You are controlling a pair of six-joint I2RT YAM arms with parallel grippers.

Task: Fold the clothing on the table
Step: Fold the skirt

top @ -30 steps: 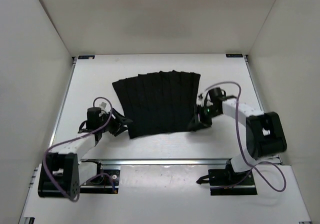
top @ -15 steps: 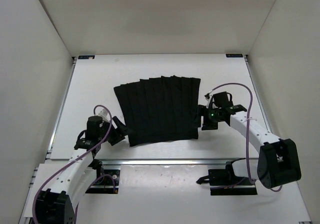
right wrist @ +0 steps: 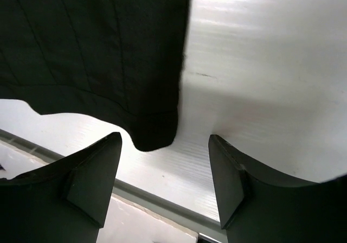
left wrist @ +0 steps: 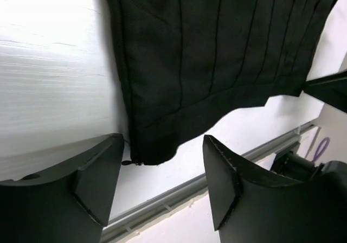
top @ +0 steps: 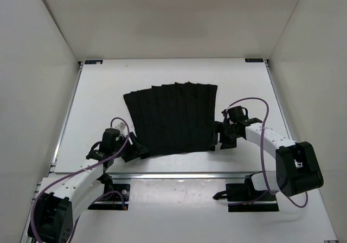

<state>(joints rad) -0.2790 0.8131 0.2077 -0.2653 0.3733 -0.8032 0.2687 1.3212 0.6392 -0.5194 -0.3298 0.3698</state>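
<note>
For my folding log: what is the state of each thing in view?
Black pleated fabric garment: spread flat, not folded.
White flat table: bears the garment.
Left gripper: open, at the garment's near-left corner.
Right gripper: open, at the garment's near-right corner.

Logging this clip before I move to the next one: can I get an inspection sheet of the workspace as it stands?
Surface: flat white table, with small dark corner marks at the far edge.
Job's things: black pleated fabric garment lying flat and unfolded, narrower edge nearest the arms.
Clutter: nothing seen.
Grippers: left gripper open, with the garment's near left corner between its fingers; right gripper open, with the near right corner between its fingers.
Cables: purple cables loop along both arms, clear of the garment.
Surroundings: plain white walls on three sides; metal rail along the near edge.
</note>
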